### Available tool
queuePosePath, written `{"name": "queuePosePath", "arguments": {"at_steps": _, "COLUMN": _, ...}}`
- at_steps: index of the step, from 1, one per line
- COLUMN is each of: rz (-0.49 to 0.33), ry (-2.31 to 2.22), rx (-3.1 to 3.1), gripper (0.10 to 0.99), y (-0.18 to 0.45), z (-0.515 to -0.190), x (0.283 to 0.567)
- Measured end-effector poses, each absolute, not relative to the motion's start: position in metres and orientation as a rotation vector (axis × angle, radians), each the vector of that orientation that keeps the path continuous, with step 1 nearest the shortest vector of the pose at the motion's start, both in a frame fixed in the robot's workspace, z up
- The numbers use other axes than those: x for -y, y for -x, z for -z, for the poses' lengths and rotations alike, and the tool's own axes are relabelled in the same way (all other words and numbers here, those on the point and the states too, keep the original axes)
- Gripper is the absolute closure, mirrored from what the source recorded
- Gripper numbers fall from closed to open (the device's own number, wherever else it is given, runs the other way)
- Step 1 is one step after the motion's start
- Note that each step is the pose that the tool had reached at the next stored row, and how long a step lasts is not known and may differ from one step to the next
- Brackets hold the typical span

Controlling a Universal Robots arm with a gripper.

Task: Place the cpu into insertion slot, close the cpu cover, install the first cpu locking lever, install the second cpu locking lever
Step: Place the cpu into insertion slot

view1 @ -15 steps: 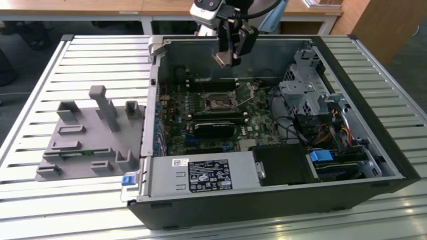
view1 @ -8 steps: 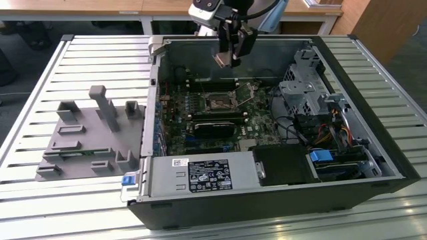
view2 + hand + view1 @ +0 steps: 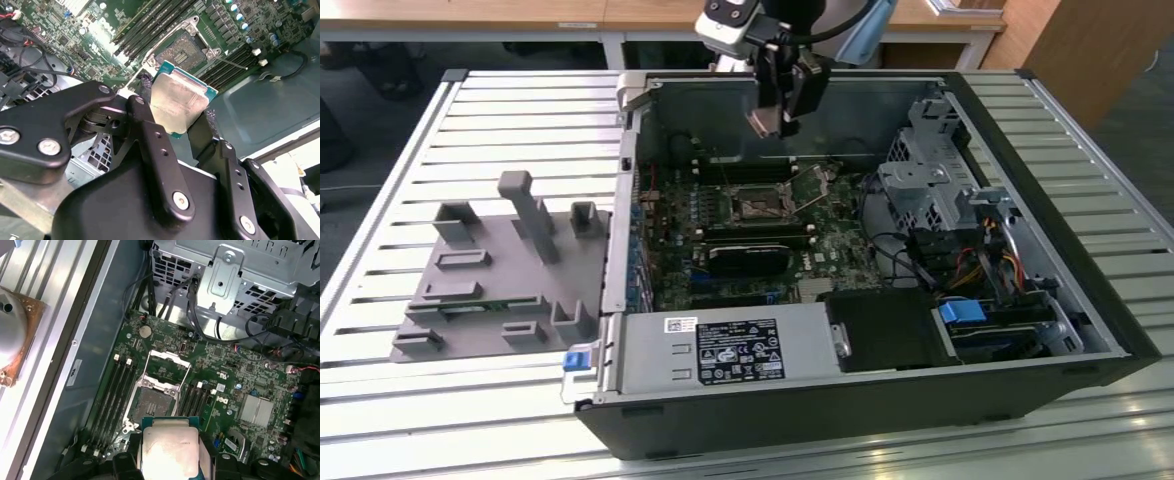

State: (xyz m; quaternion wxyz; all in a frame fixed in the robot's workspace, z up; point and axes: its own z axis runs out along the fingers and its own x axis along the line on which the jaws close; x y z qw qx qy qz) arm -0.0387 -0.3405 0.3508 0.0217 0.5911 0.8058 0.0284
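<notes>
Slatted counter (image 3: 494, 120) carries an open computer case (image 3: 720, 425); near its far wall the claw (image 3: 176, 107) clamps the cpu (image 3: 169, 447) by opposite edges, above the bare insertion slot (image 3: 152, 405). Light, stiff, probably fragile: edge-holding seems wisest.

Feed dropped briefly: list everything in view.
Slatted metal table: one, silver, under everything.
Open black computer case: one, black, on table.
Green motherboard: one, green, inside case.
Square dark insertion slot: one, dark, uncovered.
Thin silvery cpu cover frame: one, silver, open beside slot.
Long black memory slots: several, black, flanking slot.
Small square silver-grey cpu: one, silver-grey, held above motherboard.
Grey power box: one, grey, inside case.
Grey moulded fixture plate: one, grey, exterior view's left.
Black end effector: one, black, shut on cpu.
</notes>
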Motion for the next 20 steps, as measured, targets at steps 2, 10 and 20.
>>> {"name": "queuePosePath", "arguments": {"at_steps": 2, "rz": -0.087, "ry": -1.864, "rx": -2.473, "gripper": 0.549, "y": 0.039, "z": -0.348, "x": 0.34}}
{"name": "queuePosePath", "arguments": {"at_steps": 10, "rz": -0.08, "ry": -2.017, "rx": -2.343, "gripper": 0.549, "y": 0.039, "z": -0.334, "x": 0.34}}
{"name": "queuePosePath", "arguments": {"at_steps": 20, "rz": -0.068, "ry": -2.044, "rx": -2.312, "gripper": 0.549, "y": 0.038, "z": -0.327, "x": 0.339}}
